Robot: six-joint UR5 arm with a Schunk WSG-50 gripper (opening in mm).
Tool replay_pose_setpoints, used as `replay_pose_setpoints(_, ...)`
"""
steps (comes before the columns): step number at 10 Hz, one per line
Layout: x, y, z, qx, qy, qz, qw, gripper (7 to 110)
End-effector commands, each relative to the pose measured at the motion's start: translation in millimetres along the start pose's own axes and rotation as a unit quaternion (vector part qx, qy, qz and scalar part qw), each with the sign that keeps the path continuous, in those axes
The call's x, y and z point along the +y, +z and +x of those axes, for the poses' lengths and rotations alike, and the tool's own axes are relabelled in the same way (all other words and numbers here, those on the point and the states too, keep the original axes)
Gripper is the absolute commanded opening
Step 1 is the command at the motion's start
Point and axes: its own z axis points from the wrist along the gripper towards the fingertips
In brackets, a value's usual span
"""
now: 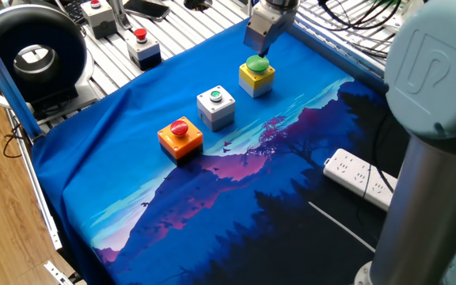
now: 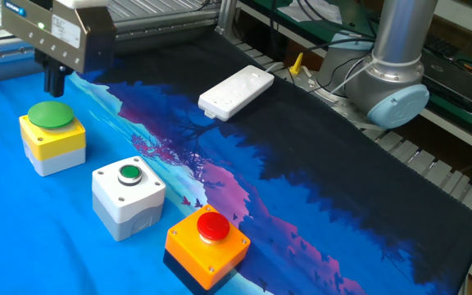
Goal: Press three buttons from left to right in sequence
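Observation:
Three button boxes stand in a diagonal row on the blue cloth. They are an orange box with a red dome, a light grey box with a small green button, and a yellow box with a large green dome. My gripper hangs just above the yellow box's green dome, with a small gap to it. Its fingertips show as one dark block with no gap between them, and they hold nothing.
A white power strip lies on the dark side of the cloth. Two grey boxes with red buttons and a black round device sit off the cloth. The arm's base stands beside the table.

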Motion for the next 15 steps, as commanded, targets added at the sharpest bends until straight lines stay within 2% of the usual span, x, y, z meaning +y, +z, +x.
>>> replay_pose_setpoints(1, -0.3, 11.8, -4.5, -0.008, -0.002, -0.002, 1.0, 7)
replay_pose_setpoints(10, -0.3, 25.5, -9.0, -0.013, -0.003, 0.001, 0.9999, 7)
replay_pose_setpoints(11, -0.2, 22.6, -7.7, -0.012, -0.003, 0.0, 0.9999, 7)
replay_pose_setpoints(13, 7.4, -1.1, -1.8, 0.007, 0.004, 0.0, 1.0, 7)
replay_pose_setpoints(15, 13.8, -7.4, -1.1, 0.005, 0.005, -0.012, 0.9999, 7)
